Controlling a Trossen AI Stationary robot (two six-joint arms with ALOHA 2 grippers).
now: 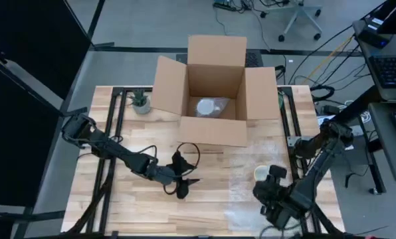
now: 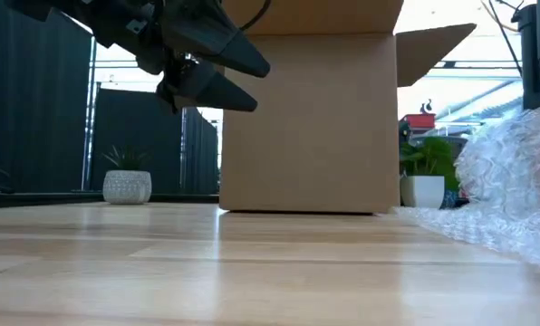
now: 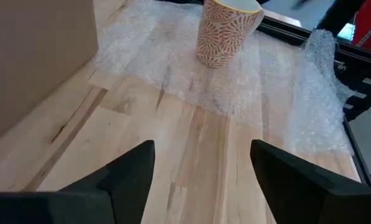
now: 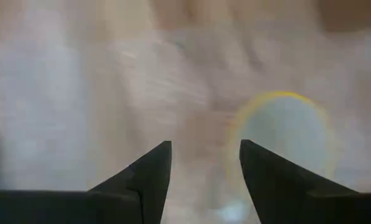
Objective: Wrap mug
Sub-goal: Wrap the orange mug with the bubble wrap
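A mug (image 3: 226, 34) with a red pattern and a yellow rim stands upright on a sheet of bubble wrap (image 3: 173, 62) spread over the right part of the table. In the high view the mug (image 1: 261, 174) sits just beside my right gripper (image 1: 270, 188). That gripper (image 4: 204, 146) hovers open above the mug, looking down at its blurred rim (image 4: 285, 99). My left gripper (image 1: 185, 180) hangs open above bare wood at the table's middle, pointing toward the mug. Its fingers (image 2: 225, 77) are well clear of the table. One edge of the bubble wrap (image 2: 515, 181) stands up in a heap.
An open cardboard box (image 1: 214, 86) stands at the table's far middle with a bubble-wrapped bundle (image 1: 208, 106) inside. A small potted plant (image 1: 140, 101) sits to its left. Bare wood lies in front of the box and to the left.
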